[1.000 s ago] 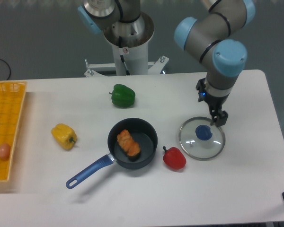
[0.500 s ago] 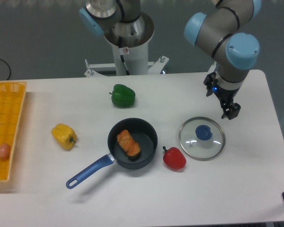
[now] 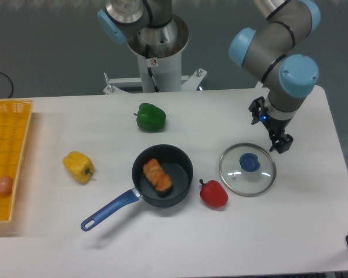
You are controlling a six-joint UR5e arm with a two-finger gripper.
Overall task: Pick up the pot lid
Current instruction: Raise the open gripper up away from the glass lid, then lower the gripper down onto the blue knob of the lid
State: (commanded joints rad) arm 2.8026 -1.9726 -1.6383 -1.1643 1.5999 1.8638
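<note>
The tool (image 3: pixel 268 127) was wide open and was holding nothing. The lid (image 3: pixel 238 175) lay on the worktop (image 3: pixel 127 252). If the tool descended not centred over the blue knob (image 3: pixel 250 163), one finger could possibly push the lid away.

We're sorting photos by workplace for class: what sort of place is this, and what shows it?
Probably a robotics lab: a robot arm reaches over a white table, where a frying pan and a glass pot lid are laid out.
</note>
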